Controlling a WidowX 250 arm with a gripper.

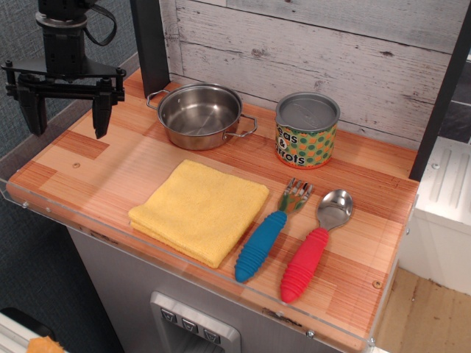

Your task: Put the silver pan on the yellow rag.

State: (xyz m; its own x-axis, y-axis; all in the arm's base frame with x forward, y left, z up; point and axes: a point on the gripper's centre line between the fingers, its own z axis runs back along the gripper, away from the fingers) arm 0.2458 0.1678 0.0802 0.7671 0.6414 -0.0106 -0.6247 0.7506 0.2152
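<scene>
The silver pan (199,115) is a small round shiny steel pot with two wire loop handles. It stands empty on the wooden counter near the back wall. The yellow rag (199,209) lies folded flat in front of it, toward the counter's front edge, with nothing on it. My gripper (66,116) hangs over the counter's left end, well left of the pan and apart from it. Its two black fingers (101,114) point down, spread wide, with nothing between them.
A green-and-orange dotted tin can (306,131) stands right of the pan. A fork with a blue handle (268,234) and a spoon with a red handle (315,246) lie right of the rag. A dark post (151,44) rises behind the pan. A clear lip edges the counter (96,173).
</scene>
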